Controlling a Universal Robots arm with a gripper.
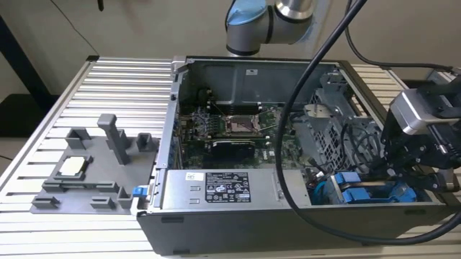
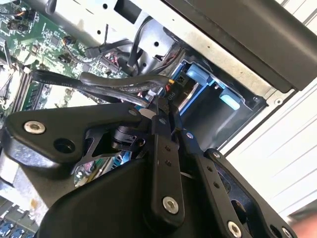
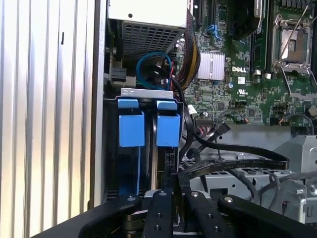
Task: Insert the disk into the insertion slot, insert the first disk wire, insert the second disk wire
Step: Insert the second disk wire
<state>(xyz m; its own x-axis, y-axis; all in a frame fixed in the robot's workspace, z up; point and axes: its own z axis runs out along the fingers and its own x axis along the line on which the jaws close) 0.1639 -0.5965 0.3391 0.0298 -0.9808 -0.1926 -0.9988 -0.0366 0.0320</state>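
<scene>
Gripper [image 3: 171, 198] parked right at the seated disk's [image 3: 167, 130] connector end, fingers pinched narrow around a black wire [image 3: 233, 166].
Disk is seated in the slot [image 3: 111, 148], long axis running straight away from the gripper.
</scene>
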